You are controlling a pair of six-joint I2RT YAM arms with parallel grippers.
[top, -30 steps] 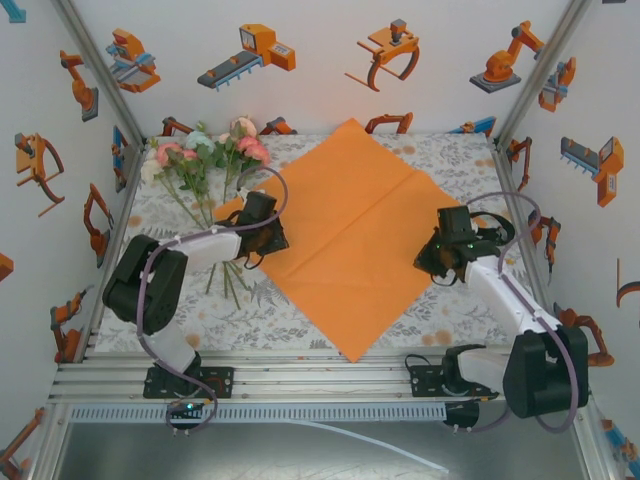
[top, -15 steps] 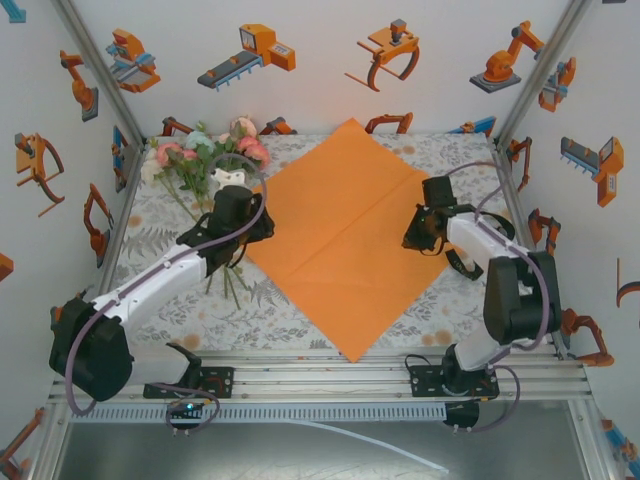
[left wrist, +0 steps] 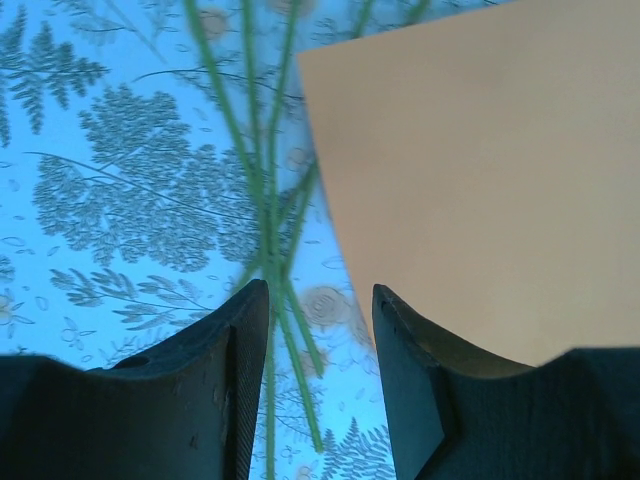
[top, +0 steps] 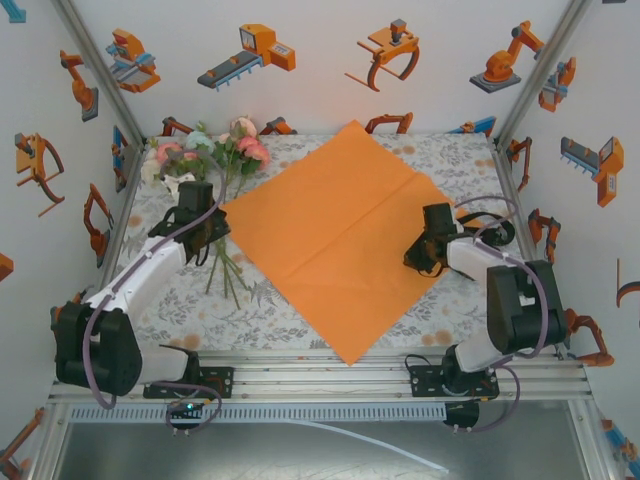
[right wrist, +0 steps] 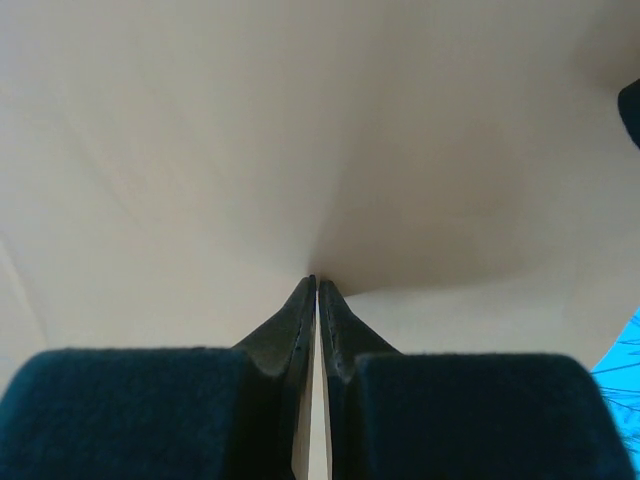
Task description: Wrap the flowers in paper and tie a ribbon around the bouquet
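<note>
One thin orange paper (top: 340,230) is pinched by right tool (right wrist: 317,285); left tool (left wrist: 320,290) gapes astride wiry flowers (left wrist: 271,255).

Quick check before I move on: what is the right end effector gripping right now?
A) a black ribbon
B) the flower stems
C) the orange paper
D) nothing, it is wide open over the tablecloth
C: in the right wrist view the right end effector has its jaws pinched together on the orange paper, which puckers where they meet.
</note>
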